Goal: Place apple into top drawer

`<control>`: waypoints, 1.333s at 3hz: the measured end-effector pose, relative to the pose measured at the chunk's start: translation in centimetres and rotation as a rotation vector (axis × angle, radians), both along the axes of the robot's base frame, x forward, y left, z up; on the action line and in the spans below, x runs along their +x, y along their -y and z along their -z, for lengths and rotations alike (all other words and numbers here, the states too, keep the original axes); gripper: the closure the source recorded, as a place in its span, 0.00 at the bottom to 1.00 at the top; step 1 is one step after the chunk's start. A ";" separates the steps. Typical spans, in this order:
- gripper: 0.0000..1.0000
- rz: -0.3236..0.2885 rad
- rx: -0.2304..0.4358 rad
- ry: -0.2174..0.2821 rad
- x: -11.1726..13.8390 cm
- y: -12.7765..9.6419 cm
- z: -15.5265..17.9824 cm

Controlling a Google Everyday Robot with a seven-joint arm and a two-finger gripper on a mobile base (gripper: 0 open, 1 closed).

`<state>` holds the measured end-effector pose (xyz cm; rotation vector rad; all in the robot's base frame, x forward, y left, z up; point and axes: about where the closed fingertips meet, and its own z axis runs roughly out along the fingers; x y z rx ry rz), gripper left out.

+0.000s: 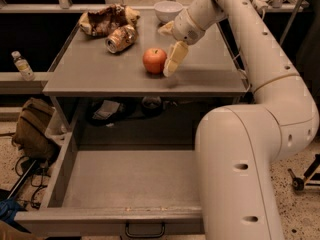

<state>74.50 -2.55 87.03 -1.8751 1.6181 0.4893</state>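
The red-orange apple (154,60) sits on the grey table top (100,74), near the middle. My gripper (170,44) hangs just right of the apple and is open. One cream finger (174,59) points down close beside the apple's right side; the other finger (165,28) sits farther back. The apple is not held. The top drawer (130,179) is pulled out below the table's front edge, its grey bottom bare, its dark handle (145,230) at the front. My arm's white bulk covers the drawer's right part.
A crushed can (121,38), a crumpled brown bag (105,19) and a white bowl (167,9) lie at the back of the table. A water bottle (22,65) stands on a ledge at left. A brown backpack (32,129) lies on the floor left of the drawer.
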 end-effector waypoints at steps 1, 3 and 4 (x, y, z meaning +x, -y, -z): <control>0.00 -0.023 -0.009 -0.007 0.1 -1.0 0.5; 0.00 -0.069 -0.023 -0.015 0.1 -3.2 1.0; 0.00 -0.087 -0.023 -0.020 0.1 -4.1 1.3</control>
